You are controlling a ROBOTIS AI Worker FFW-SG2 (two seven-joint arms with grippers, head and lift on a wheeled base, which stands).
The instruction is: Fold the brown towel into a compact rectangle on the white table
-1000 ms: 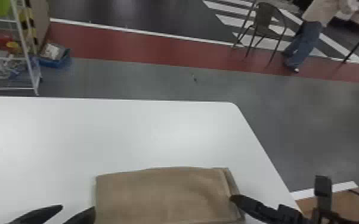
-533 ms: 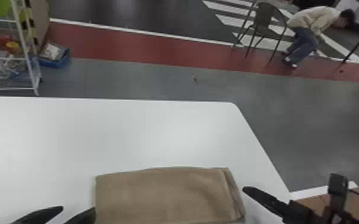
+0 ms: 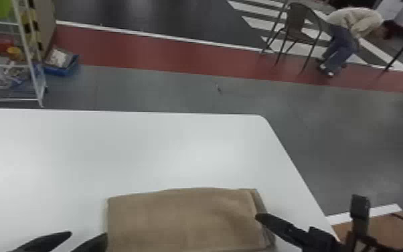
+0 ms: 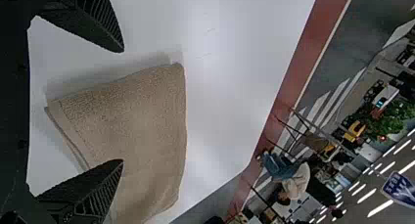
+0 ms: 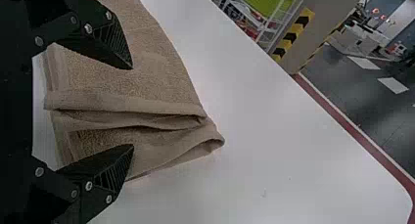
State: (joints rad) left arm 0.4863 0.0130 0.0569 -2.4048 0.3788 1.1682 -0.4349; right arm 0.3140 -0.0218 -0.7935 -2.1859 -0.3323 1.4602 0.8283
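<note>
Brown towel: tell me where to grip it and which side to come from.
Grip the brown towel by its right end, probably best with the right gripper coming in from the robot's right. There the folded layers lie loosely, with gaps between them, so a finger could likely slip under while the other presses from above.

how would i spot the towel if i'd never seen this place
Find the white table. On its near part, between the left gripper and the right gripper, lies the folded towel. It is brown, textured and roughly rectangular, unlike the smooth white table and the black grippers.
</note>
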